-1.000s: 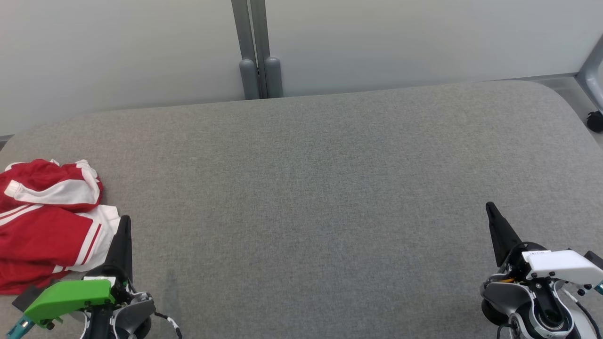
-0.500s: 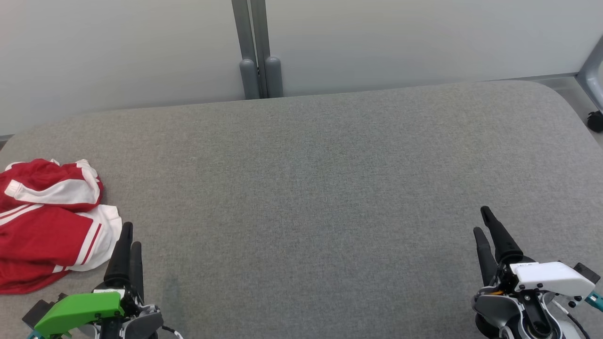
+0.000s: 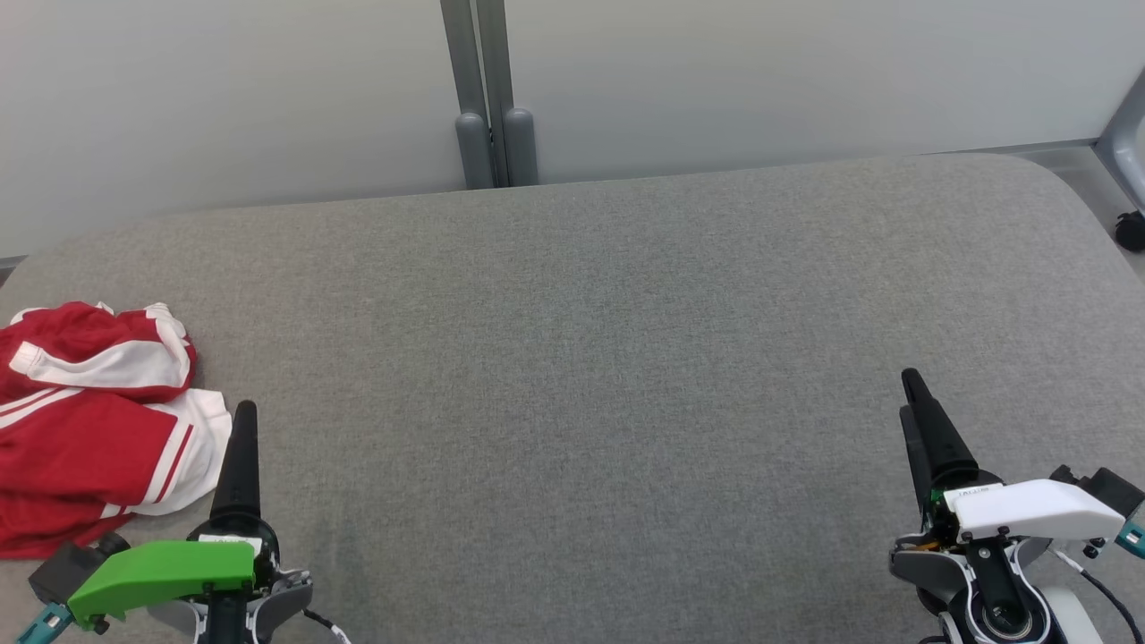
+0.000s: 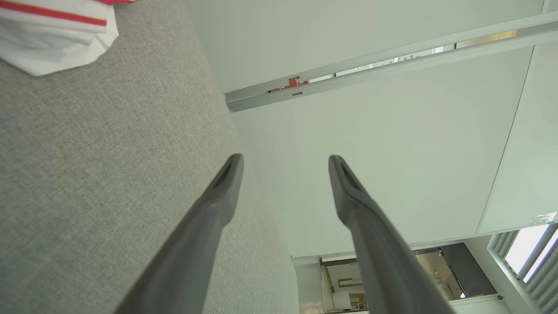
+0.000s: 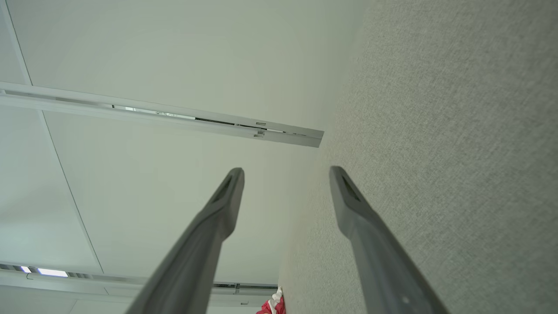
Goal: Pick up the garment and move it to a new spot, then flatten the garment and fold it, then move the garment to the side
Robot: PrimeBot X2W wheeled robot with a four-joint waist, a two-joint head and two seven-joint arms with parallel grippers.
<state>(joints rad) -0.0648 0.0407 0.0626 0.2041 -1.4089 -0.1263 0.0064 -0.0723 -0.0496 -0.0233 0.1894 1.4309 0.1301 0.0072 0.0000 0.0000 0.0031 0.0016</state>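
The garment [image 3: 89,420], red with white bands and stripes, lies crumpled at the left edge of the grey padded table [image 3: 581,340]. A white corner of the garment [image 4: 52,39] shows at the top left of the left wrist view, and a small red bit of the garment [image 5: 272,306] at the bottom of the right wrist view. My left gripper [image 3: 245,413] hovers just right of the garment, apart from it, jaws open and empty [image 4: 285,161]. My right gripper [image 3: 910,389] stands at the lower right over bare table, open and empty [image 5: 285,173].
A pale partition wall with a grey post [image 3: 487,98] runs behind the table. The table's rounded far right corner meets a grey frame [image 3: 1123,134] and a small black caster [image 3: 1130,230] on the floor.
Both grippers have turned at the wrist, so each pair of fingers lines up almost as one in the head view. The garment has not moved.
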